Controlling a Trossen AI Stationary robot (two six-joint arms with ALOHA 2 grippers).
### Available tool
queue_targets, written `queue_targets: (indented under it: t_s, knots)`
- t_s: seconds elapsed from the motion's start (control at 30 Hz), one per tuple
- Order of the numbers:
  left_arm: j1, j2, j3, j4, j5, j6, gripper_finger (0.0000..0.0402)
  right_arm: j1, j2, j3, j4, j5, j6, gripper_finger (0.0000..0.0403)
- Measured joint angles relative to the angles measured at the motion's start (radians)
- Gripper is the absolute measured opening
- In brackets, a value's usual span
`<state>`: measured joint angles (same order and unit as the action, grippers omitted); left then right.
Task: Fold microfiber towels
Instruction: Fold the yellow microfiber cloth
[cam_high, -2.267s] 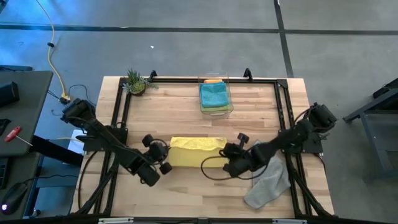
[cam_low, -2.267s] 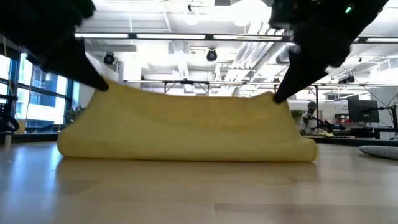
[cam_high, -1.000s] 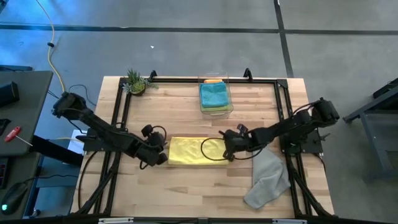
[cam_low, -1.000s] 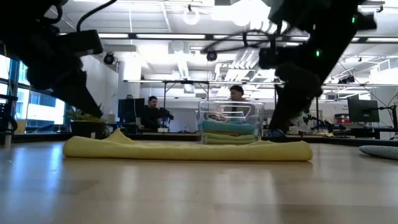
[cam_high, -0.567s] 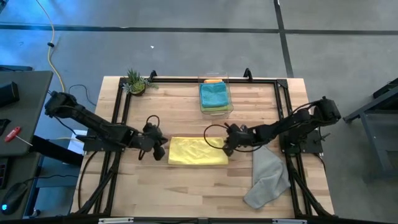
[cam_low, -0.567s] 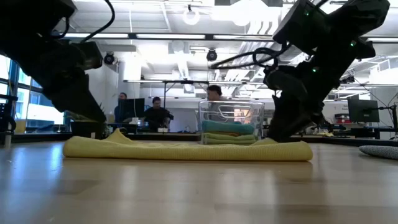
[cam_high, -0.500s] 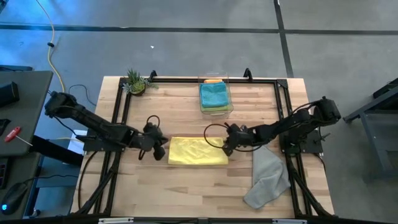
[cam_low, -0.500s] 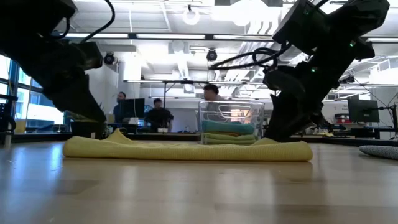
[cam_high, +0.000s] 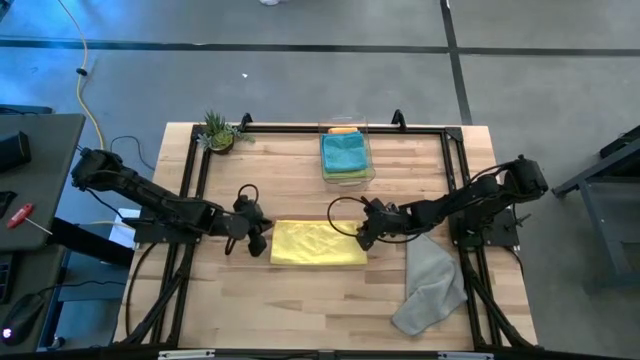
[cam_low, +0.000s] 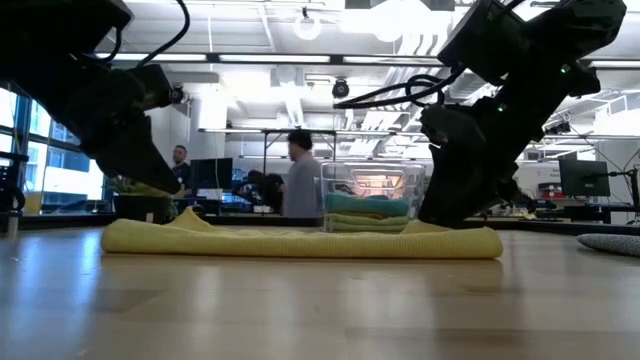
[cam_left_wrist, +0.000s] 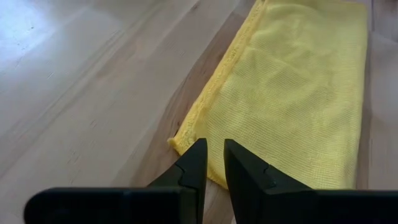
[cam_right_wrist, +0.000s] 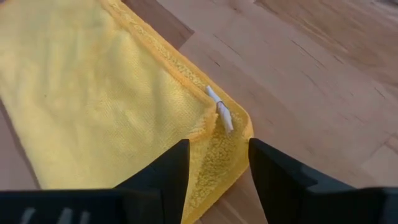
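From table height both wrists are cut off above, and dark arm bulk hides the two far corners of the yellow towel, so contact there is hard to judge. The orange towel is a mere sliver behind the teal towel in the clear bin at twelve o'clock; a lime towel shows only as an edge beneath the teal one, and people beyond the table are partly screened by that bin.

The left arm reaches in low from nine o'clock, its left gripper poised over the yellow towel's near corner, jaws a narrow slit apart with nothing between them. The right arm stretches in from three o'clock, elbow bent, and the right gripper hangs above the opposite corner, by a small white tag, jaws partly open and empty.

The yellow towel lies folded flat at the table's centre. The grey towel sits rumpled toward four o'clock, wholly on the table top. A small potted plant stands at eleven o'clock.
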<state>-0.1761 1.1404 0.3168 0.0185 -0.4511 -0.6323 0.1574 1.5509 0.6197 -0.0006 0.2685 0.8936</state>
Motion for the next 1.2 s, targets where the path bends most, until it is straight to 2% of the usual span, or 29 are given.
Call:
queue_targets:
  t_s: [0.2,0.3,0.37,0.5,0.6,0.7,1.0,1.2]
  knots:
    - [-0.004,0.000,0.000,0.014,-0.005,-0.025,0.0046,0.000,-0.009,0.000,-0.006,-0.004,0.015,0.0156]
    - [-0.029,0.000,-0.007,0.061,-0.073,-0.045,0.0042,0.000,-0.022,0.000,-0.017,0.003,0.025,0.0156]
    - [-0.043,0.000,-0.037,0.164,-0.103,-0.035,0.0031,0.000,-0.026,0.010,-0.030,0.004,0.026,0.0156]
    - [-0.040,0.000,-0.149,0.460,-0.096,0.017,0.0004,0.000,-0.020,0.028,-0.035,-0.007,0.025,0.0156]
    - [-0.032,0.000,-0.229,0.644,-0.084,0.047,0.0006,0.000,-0.014,0.028,-0.041,-0.006,0.040,0.0155]
    - [-0.026,0.000,-0.277,0.753,-0.076,0.066,0.0003,0.000,-0.007,0.028,-0.042,-0.007,0.046,0.0149]
    - [-0.024,0.000,-0.288,0.772,-0.064,0.087,0.0001,0.000,0.034,0.028,-0.010,0.004,0.068,0.0099]
    - [-0.024,0.000,-0.288,0.772,-0.064,0.087,0.0000,0.000,0.034,0.028,-0.016,-0.005,0.067,0.0036]
